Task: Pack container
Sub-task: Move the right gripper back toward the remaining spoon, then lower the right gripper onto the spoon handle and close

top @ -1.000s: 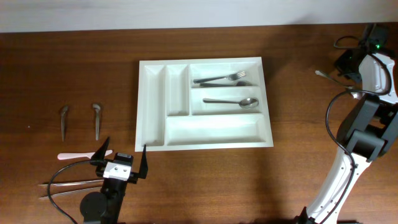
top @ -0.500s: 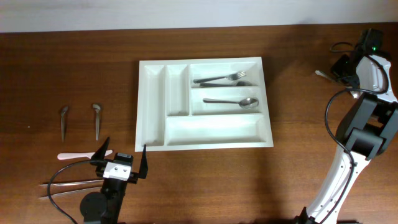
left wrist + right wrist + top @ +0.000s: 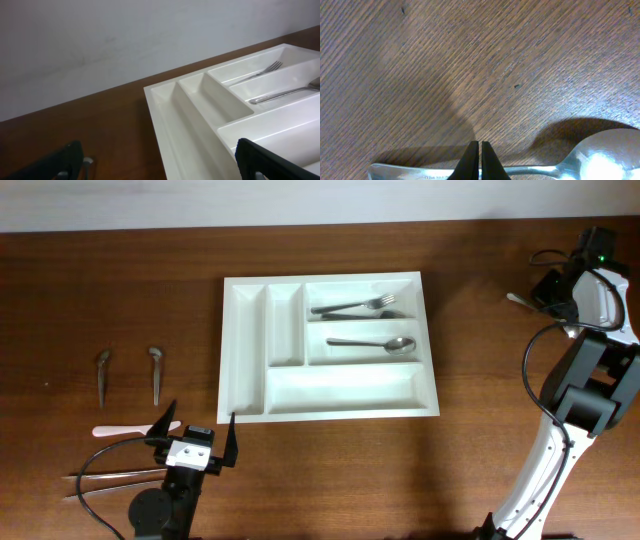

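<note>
- My L gripper, near front edge: fingers spread wide, nothing held;
- container mid-table just beyond; fork & tray spoon inside;
- my R gripper, far right: tips pinched together at loose spoon handle; can't tell if gripped.

A dark brown wooden table carries a white cutlery tray lying flat a little right of its middle. Well off to the left lie two small metal spoons side by side but apart, below them a pale-handled utensil, and nearer the front edge two long thin metal pieces. A single metal spoon lies alone at the far right, near the back.
</note>
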Available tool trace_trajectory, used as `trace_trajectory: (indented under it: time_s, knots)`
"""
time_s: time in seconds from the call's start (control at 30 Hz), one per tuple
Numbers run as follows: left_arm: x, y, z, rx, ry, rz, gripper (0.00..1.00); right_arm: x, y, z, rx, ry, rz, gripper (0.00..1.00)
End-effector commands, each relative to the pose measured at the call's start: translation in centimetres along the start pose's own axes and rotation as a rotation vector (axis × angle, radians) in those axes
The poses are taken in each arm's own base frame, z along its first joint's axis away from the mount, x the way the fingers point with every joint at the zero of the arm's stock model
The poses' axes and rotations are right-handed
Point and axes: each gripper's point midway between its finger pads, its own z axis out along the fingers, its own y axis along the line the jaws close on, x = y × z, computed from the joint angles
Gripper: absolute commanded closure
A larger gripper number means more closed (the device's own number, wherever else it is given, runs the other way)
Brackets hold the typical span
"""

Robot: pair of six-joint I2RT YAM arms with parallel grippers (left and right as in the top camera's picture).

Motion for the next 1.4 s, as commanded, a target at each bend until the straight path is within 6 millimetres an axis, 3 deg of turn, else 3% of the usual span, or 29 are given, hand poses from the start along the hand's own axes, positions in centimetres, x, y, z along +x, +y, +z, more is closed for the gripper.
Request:
trace_trajectory:
  time_s: [0.0, 1.37]
  knots:
    - [0.2, -0.1, 0.0, 0.009, 0.000, 0.008, 0.01, 0.0, 0.1, 0.5, -0.004, 0.004, -0.010, 0.96]
    - [0.2, -0.1, 0.0, 0.009, 0.000, 0.007, 0.01, 1.0, -0.3, 0.6, 0.011, 0.046, -0.037, 0.96]
